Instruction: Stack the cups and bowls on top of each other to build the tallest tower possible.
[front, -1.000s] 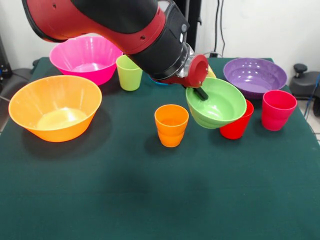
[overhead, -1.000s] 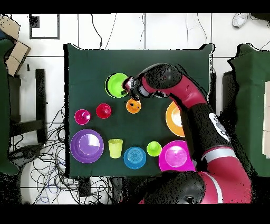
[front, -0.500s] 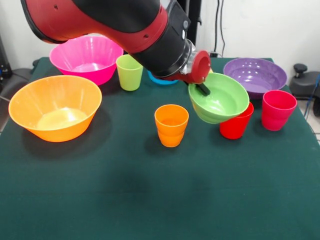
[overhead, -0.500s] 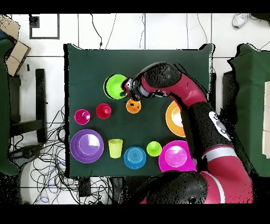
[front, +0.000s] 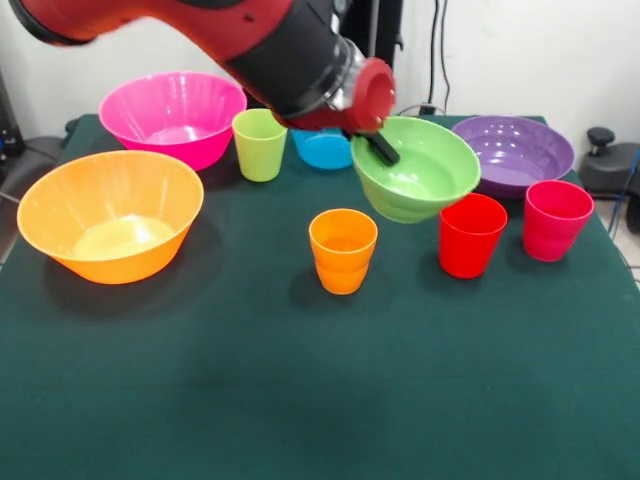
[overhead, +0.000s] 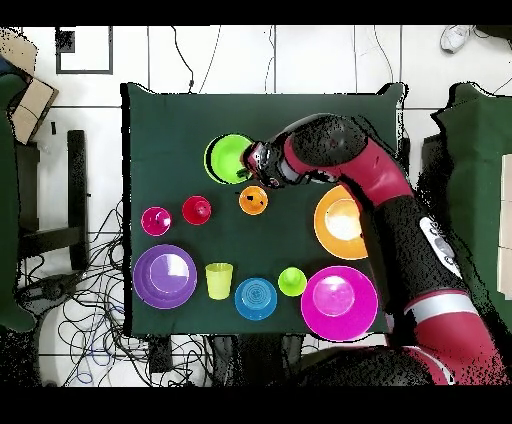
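Light green bowl (front: 415, 168) hangs tilted in the air, its rim pinched by the fingers (front: 380, 148), above and beside the orange cup (front: 343, 250) below them. Nothing is stacked yet; the whole tower remains.

A dark green tabletop (front: 300, 400) spreads beneath the end effector (front: 372, 140). In the overhead view, tangled cables (overhead: 95, 300) lie on the white tiled floor (overhead: 300, 60), well apart from the end effector. A cardboard box (overhead: 25, 85) sits farther off still, at the picture's edge.

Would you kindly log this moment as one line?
gripper: shut on light green bowl | bowl: airborne, tilted | orange cup: bare
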